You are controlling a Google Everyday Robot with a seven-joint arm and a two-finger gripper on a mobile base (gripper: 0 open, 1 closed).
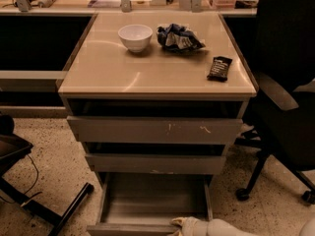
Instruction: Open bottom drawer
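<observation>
The bottom drawer (147,200) of the three-drawer cabinet is pulled out towards me, showing its shallow grey box interior. Its plain grey front (128,229) lies at the bottom edge of the camera view. My gripper (181,223) sits at the right part of that front's top edge, at the end of my white arm (231,227), which comes in from the lower right. The mid-sized front (155,164) and the widest front with white scratches (155,130) above stick out slightly.
On the cabinet top (123,77) stand a white bowl (135,37), a crumpled blue chip bag (178,37) and a dark snack bar (219,68). A black office chair (285,102) stands close on the right. A chair base (39,200) lies on the speckled floor at left.
</observation>
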